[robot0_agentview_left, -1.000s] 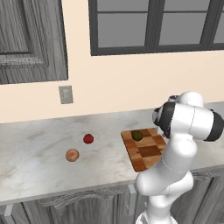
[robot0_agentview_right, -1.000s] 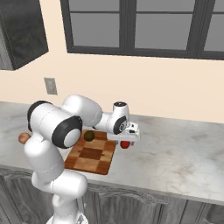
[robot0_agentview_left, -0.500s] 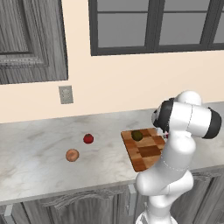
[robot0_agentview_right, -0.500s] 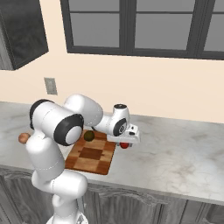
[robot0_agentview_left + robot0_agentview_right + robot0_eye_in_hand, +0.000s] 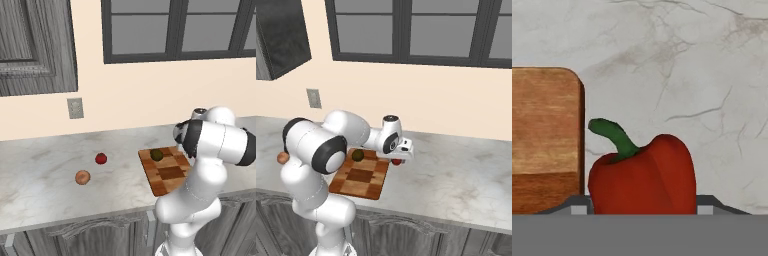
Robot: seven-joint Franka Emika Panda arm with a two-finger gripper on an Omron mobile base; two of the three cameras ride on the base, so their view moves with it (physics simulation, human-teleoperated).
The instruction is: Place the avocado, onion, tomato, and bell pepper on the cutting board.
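A red bell pepper [image 5: 642, 180] with a green stem is held a little above the marble counter just off the right edge of the checkered wooden cutting board [image 5: 361, 177]. My gripper [image 5: 400, 156] is down over the pepper [image 5: 398, 161], and its fingertips [image 5: 578, 207] press against both sides of it, so it is shut on it. The dark green avocado [image 5: 156, 154] lies on the board's far part [image 5: 170, 175]. The red tomato [image 5: 101, 158] and the tan onion [image 5: 82, 177] rest on the counter well to the left of the board.
The marble counter [image 5: 456, 175] stretches open to the right of the pepper. A wall with an outlet [image 5: 75, 108] and a window runs behind it. A dark cabinet [image 5: 35, 45] hangs at the upper left.
The fingers have closed in from wide open onto the bell pepper. The hand has shifted only slightly, and the other produce has not moved.
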